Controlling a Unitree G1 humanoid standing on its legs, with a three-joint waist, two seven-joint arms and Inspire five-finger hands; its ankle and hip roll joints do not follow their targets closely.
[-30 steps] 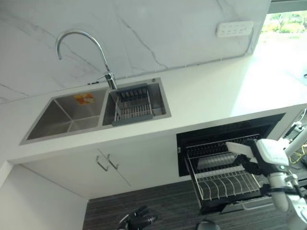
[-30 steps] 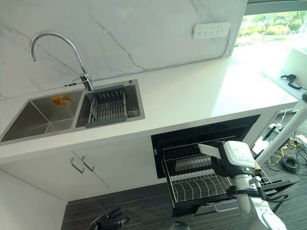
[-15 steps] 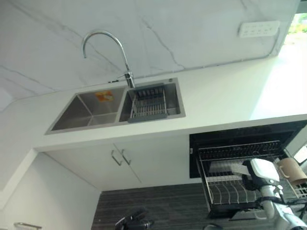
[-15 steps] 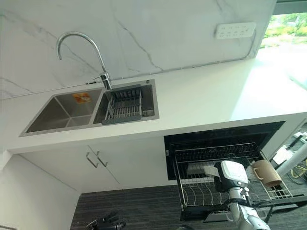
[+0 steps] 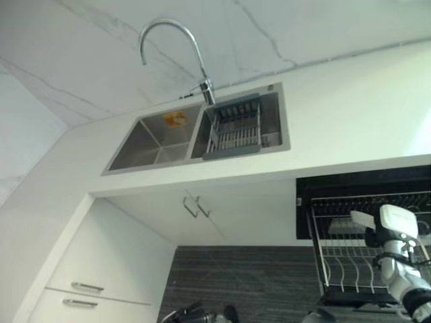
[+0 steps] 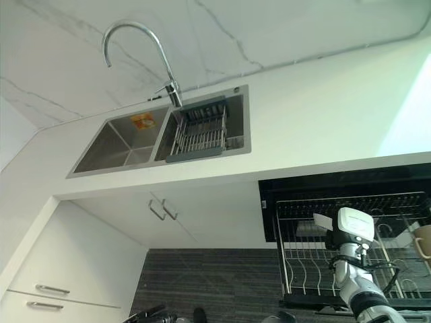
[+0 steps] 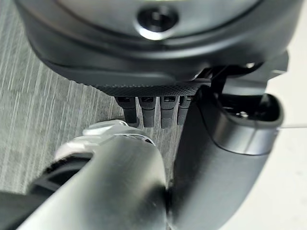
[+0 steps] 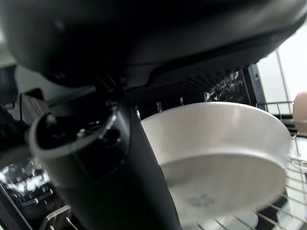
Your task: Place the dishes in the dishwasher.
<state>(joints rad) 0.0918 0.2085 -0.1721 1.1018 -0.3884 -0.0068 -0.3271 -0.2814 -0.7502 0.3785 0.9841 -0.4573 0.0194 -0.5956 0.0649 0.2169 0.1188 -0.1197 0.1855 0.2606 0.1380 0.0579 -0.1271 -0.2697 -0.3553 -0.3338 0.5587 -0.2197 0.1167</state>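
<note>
R hand (image 6: 335, 237) w/ white bowl (image 8: 225, 153) over dishwasher rack (image 6: 303, 269)

White marble wall (image 5: 81, 40), white counter (image 5: 350, 114), white cabinets (image 5: 101, 269), grey striped floor (image 5: 242, 282)

dishwasher rack (image 6: 306, 266) pulled out below the white counter (image 6: 323, 128), wire tines under the right hand (image 6: 337, 237). tan cup (image 6: 424, 241) sits in the rack off that hand's right. sink (image 6: 161, 131) in counter, up-left of it, holds a wire basket (image 6: 199, 133).
</note>
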